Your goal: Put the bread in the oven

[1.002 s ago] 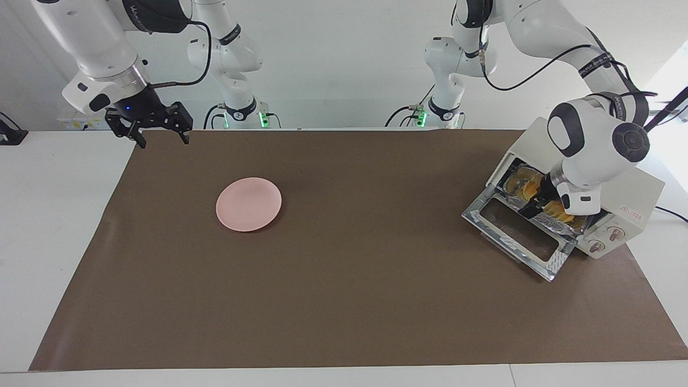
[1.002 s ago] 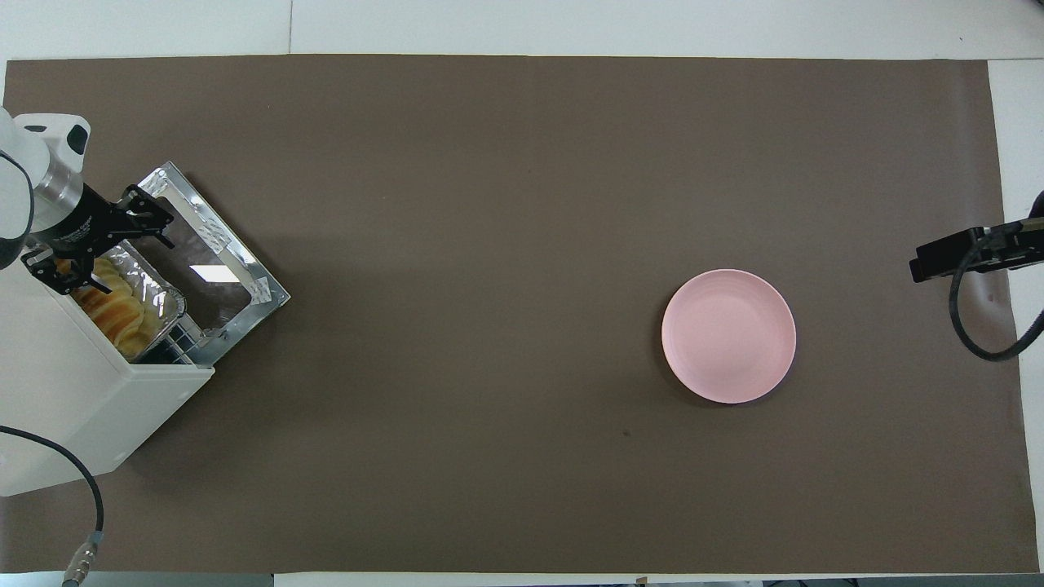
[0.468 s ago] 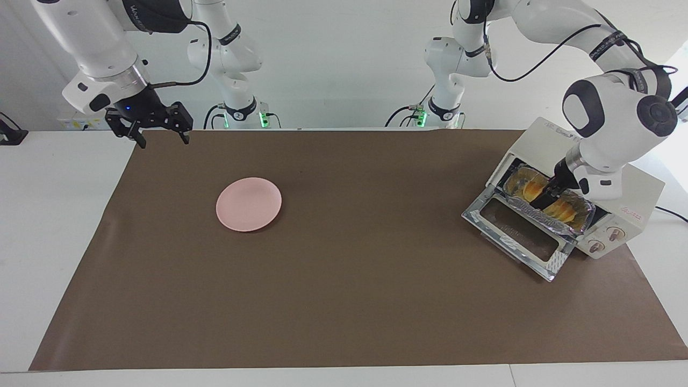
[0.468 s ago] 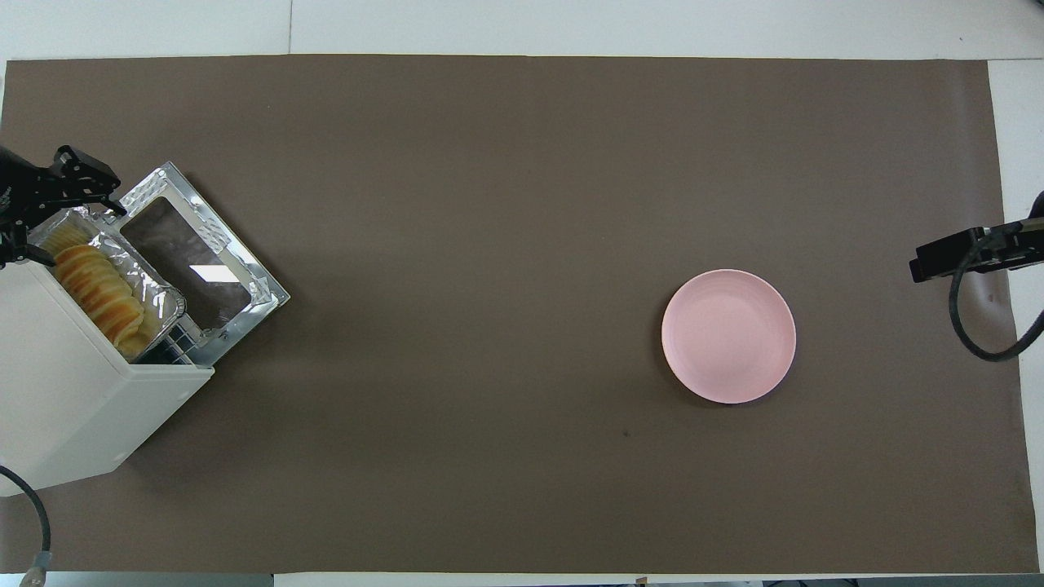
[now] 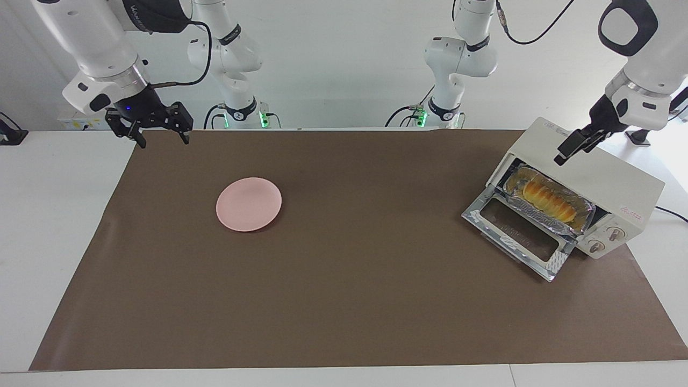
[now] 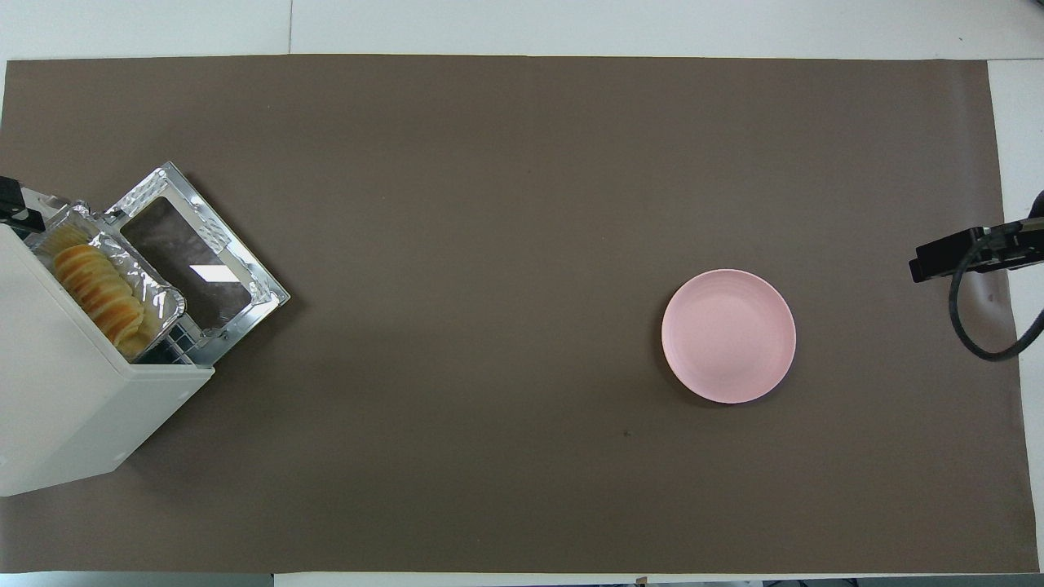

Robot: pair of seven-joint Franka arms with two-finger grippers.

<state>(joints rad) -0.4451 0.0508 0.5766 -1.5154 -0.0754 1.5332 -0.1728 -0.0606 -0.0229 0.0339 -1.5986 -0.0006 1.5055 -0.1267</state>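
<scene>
Bread (image 5: 548, 198) in foil tray (image 5: 586, 215) inside oven (image 5: 607, 183), door (image 5: 518, 236) down. Left claw (image 5: 571, 146) raised over oven top, empty, finger gap unreadable. Right claw (image 5: 156, 131) waiting over surface (image 5: 344, 301) edge, spread wide, empty.

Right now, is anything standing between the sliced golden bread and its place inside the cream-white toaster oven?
Nothing visible does. The golden sliced bread lies in a crinkled silver foil tray on the rack at the mouth of the cream-white toaster oven, whose glass door hangs open. The left hand is raised over the oven's top.
</scene>
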